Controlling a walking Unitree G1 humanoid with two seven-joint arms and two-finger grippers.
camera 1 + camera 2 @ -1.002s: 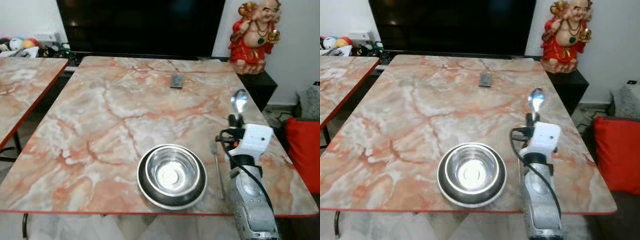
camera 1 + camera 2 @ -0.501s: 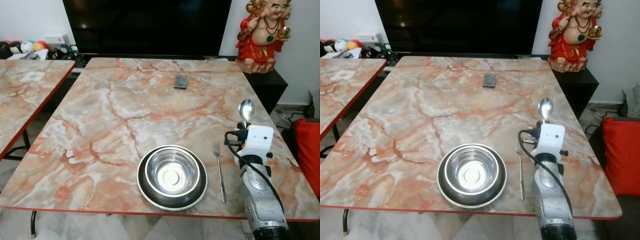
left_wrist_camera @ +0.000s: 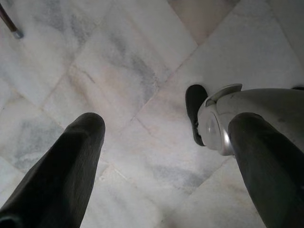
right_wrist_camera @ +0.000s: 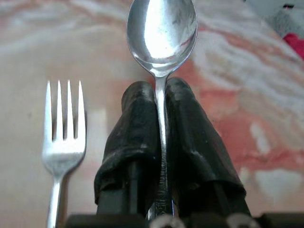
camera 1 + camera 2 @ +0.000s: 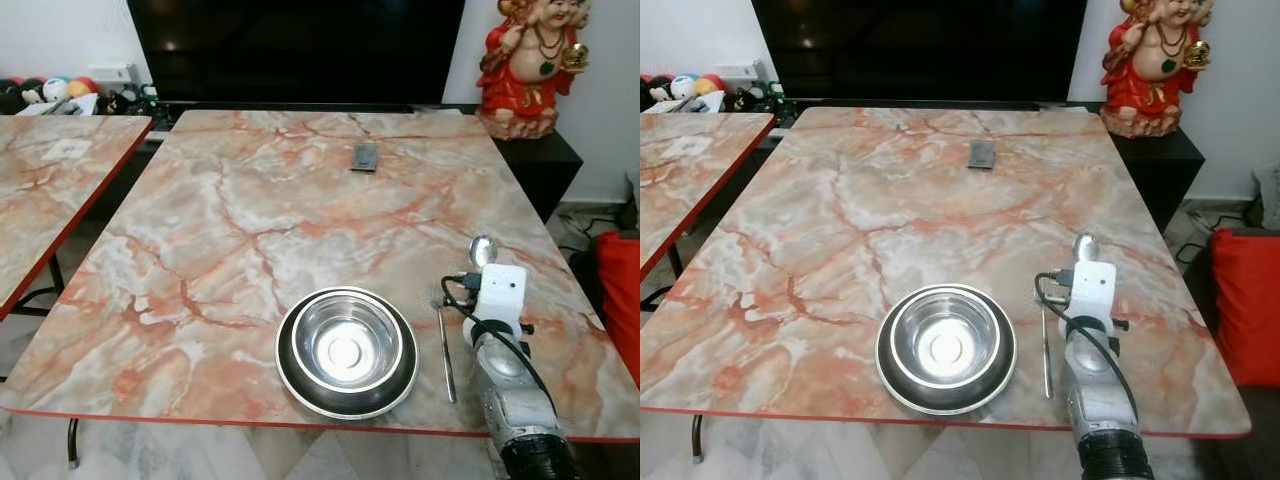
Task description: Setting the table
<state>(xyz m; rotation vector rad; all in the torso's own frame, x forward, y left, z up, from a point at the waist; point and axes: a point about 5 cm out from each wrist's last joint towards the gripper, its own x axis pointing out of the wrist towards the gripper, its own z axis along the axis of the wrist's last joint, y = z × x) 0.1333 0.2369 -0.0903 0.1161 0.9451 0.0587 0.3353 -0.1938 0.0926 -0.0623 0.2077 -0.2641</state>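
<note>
**Bringing the spoon down next to the fork**

Pinching the shiny silver metal spoon [image 4: 161,33] by its thin handle, the right gripper [image 4: 164,118] has its two black fingers [image 4: 137,128] squeezed tight together, so the spoon cannot slip. The round bowl end sticks out past the fingertips and points away from the robot, toward the far side of the table. Holding it by the handle like this keeps the spoon straight, so it can be laid down flat in line with the fork.

The spoon is low over the near right part of the pink and orange marble table [image 5: 250,210], just beside the silver metal fork [image 5: 446,345]. That fork lies flat on the table with its prongs pointing away from the robot. It sits just right of the round silver steel bowl [image 5: 346,347], which rests on a dark round plate [image 5: 300,385] by the near edge. So the place setting goes bowl, fork, then spoon, all in a row.

Farther off, a small dark flat thing [image 5: 366,157] lies near the far end of the table. A red and gold laughing statue [image 5: 530,60] stands on a black stand past the far right corner.

The left gripper [image 3: 161,156] hangs idle over the pale floor tiles, fingers spread wide apart.

Compared with a second ago, the spoon is lower and closer to the robot, and it now sits nearer the fork. The bowl and fork have not moved.
</note>
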